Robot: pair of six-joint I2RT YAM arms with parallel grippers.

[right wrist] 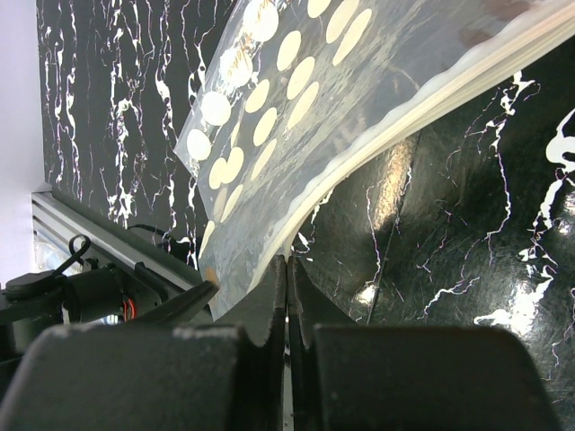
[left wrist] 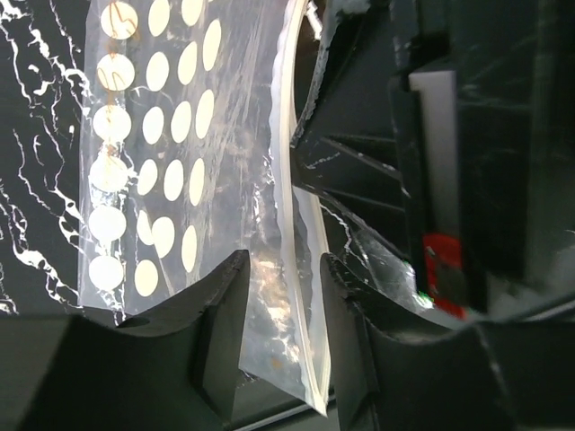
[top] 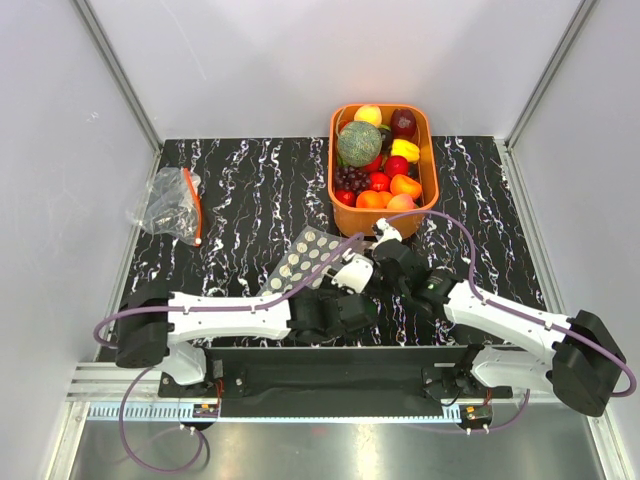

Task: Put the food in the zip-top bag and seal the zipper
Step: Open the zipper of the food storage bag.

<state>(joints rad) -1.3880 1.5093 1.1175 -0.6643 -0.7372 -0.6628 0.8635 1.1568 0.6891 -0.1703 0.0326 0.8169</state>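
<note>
Overhead camera looking down on table [top: 250,190], both wrist cameras close on zip-top bag [top: 303,260]

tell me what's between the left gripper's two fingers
The mouth edge of the zip-top bag, with its pale zipper strip, runs through the gap between the fingers of the left gripper; the left wrist view shows it.

The orange basket [top: 431,165] holds a green netted melon [top: 358,143]; near the basket, the clear zip-top bag [top: 305,255] carries rows of white dots on a black, white-veined table [top: 250,180].
</note>
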